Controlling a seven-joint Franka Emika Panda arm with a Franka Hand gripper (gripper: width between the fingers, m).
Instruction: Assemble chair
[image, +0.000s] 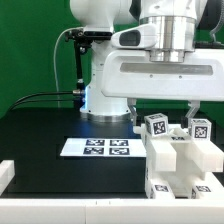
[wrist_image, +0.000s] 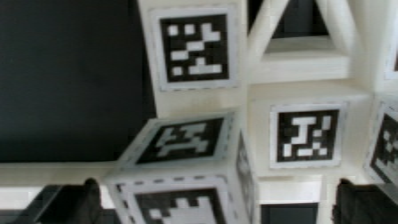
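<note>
Exterior view | jaws apart, holding nothing | chair (image: 180, 160) directly beneath jaws, between fingertips (image: 192, 108)

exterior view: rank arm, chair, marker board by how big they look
1. arm, though it sits farthest from the camera
2. chair
3. marker board

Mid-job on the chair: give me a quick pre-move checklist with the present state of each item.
1. Gripper open: ok, the jaws stand wide.
2. Nothing held: ok, the part between the fingers is not yet gripped.
3. Gripper above the chair parts: ok, it hangs over the tagged white pieces.
4. Parts properly seated together: cannot tell, the joints are hidden.
5. Marker board uncovered: ok, it lies flat and apart from the parts.
6. Tags readable: ok, the tag shows clearly in the wrist view.
</note>
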